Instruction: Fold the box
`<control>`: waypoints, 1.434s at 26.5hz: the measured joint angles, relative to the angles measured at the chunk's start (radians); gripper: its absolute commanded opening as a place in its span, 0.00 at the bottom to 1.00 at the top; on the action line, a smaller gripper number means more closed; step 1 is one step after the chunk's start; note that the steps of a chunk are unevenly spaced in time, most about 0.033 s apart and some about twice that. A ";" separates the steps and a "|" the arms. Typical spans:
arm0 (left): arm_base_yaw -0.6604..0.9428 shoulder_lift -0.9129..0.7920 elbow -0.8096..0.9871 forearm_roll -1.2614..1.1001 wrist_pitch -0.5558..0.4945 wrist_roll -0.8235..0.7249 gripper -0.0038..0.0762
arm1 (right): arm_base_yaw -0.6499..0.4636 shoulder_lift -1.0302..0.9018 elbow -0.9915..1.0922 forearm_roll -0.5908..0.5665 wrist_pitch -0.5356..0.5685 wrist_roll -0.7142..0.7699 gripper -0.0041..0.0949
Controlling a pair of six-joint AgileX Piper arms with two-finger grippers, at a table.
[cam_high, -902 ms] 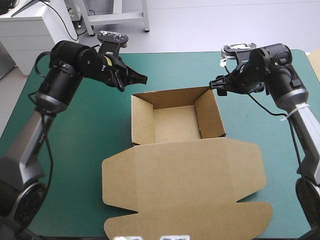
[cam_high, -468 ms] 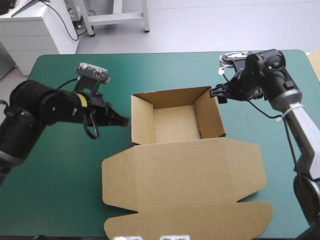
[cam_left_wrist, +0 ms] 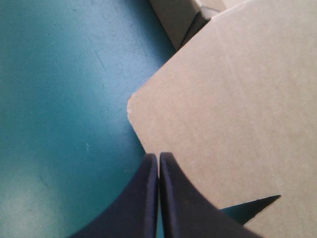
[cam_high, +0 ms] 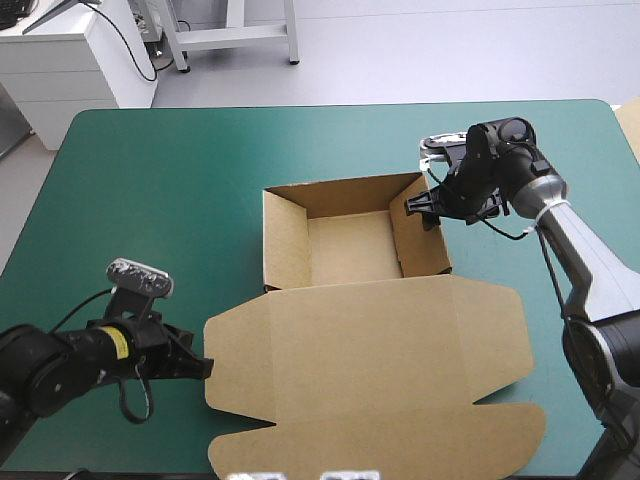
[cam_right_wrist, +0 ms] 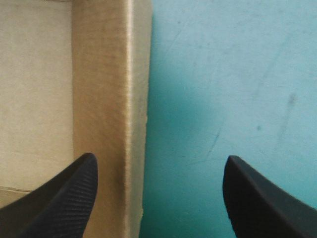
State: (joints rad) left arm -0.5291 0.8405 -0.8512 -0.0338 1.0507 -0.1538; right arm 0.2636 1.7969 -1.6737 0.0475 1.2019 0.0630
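Note:
The brown box [cam_high: 350, 245] stands mid-table as an open tray, its lid [cam_high: 370, 360] lying flat toward the front edge. My left gripper [cam_high: 205, 368] is above the lid's left side flap, shut, its tips over the flap's edge. In the left wrist view the shut gripper [cam_left_wrist: 158, 159] overlaps that edge just below the flap's rounded corner [cam_left_wrist: 136, 106]. My right gripper [cam_high: 420, 208] is open at the far end of the tray's right wall [cam_high: 425, 235]. In the right wrist view the gripper [cam_right_wrist: 158, 168] straddles the wall [cam_right_wrist: 109, 89], with one finger [cam_right_wrist: 69, 193] on the tray's side and the other over the cover.
Bare teal-green cover [cam_high: 140, 200] lies left of and beyond the tray. The lid's front flap [cam_high: 400, 440] reaches almost to the table's front edge. A pale board edge [cam_high: 631, 118] shows at the table's right edge.
My left arm swung from the tray's far left corner down and toward the front, ending above the lid's left flap. My right gripper moved slightly left, onto the tray's right wall.

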 measured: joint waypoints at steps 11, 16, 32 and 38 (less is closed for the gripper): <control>0.000 -0.370 0.294 0.072 -0.168 -0.025 0.04 | 0.000 0.055 0.032 0.065 0.004 -0.028 0.68; 0.000 -0.483 0.356 0.136 -0.173 -0.025 0.04 | 0.000 0.089 0.040 0.116 -0.026 -0.038 0.62; 0.000 -0.556 0.389 0.172 -0.207 -0.028 0.04 | -0.006 0.121 -0.022 0.092 -0.034 -0.092 0.02; 0.000 -0.556 0.389 0.168 -0.217 -0.028 0.04 | -0.138 0.108 -0.298 -0.060 0.032 -0.087 0.02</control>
State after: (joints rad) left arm -0.5291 0.2843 -0.4618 0.1341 0.8333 -0.1815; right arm 0.1255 1.9046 -1.9714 -0.0126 1.2338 -0.0244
